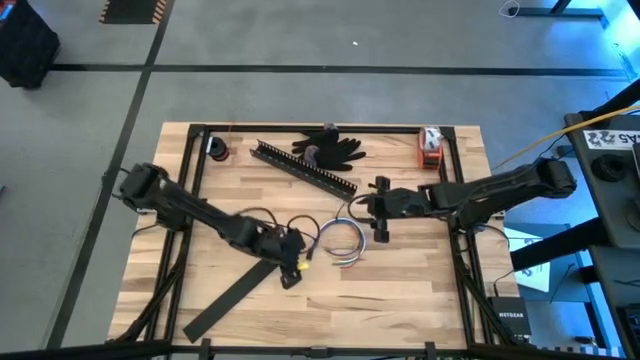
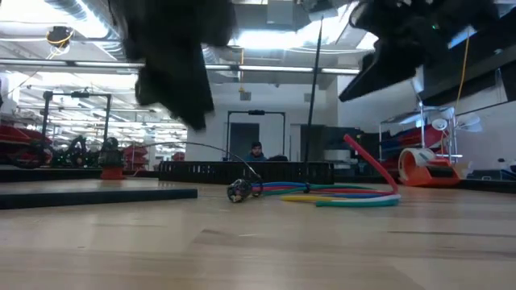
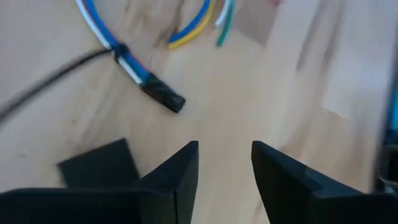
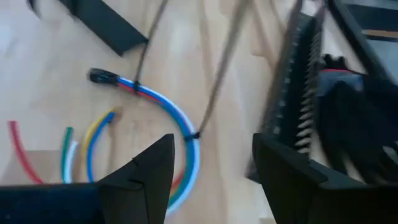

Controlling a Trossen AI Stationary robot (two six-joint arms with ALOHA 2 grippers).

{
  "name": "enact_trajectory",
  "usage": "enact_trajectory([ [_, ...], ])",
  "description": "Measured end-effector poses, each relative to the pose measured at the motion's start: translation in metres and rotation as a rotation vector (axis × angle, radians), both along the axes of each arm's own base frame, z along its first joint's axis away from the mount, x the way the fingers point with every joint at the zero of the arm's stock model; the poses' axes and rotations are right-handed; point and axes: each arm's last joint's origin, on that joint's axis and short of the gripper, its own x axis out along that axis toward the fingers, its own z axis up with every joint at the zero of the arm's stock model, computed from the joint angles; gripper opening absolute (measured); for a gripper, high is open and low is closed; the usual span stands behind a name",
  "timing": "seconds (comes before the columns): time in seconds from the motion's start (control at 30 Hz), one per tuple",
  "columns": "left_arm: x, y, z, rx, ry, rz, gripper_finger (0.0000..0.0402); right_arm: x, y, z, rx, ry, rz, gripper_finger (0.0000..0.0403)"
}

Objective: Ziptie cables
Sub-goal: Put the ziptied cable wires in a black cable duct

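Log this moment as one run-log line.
left gripper: open, empty, above table near cables | right gripper: open, empty, over cables | zipties: two already cinched on cables | comb bar: untouched

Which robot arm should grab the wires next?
Probably the left. Its open gripper sits right beside the cables, by their black end. The right gripper, also open, hovers a bit farther back.

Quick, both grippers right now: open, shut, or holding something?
Left gripper: open, holding nothing, over bare wood near the cables' black end.
Right gripper: open, holding nothing, above the cables' loop beside the comb-slotted bar.
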Motion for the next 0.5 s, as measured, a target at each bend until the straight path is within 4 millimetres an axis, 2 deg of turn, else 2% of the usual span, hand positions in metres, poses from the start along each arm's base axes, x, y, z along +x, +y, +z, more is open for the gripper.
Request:
enact_trajectory([
  [0.1, 0.011, -0.004, -0.027, -0.004, 0.030, 0.094, 0.0135, -0.004, 0.001, -0.015, 0.050, 0.006, 0.053, 0.0209],
  [0.23, 0.024, 0.003, -0.047, -0.001, 0.013, 0.206, 0.0135, -0.007, 0.002, -0.027, 0.061, 0.058, 0.076, 0.0209],
  [0.33, 0.028, 0.012, -0.054, 0.005, 0.013, 0.297, 0.0134, -0.010, 0.002, -0.031, 0.059, 0.075, 0.075, 0.0209],
  [0.5, 0.033, 0.025, -0.052, -0.009, -0.017, 0.370, 0.0134, -0.012, 0.001, -0.035, 0.057, 0.093, 0.075, 0.0209],
])
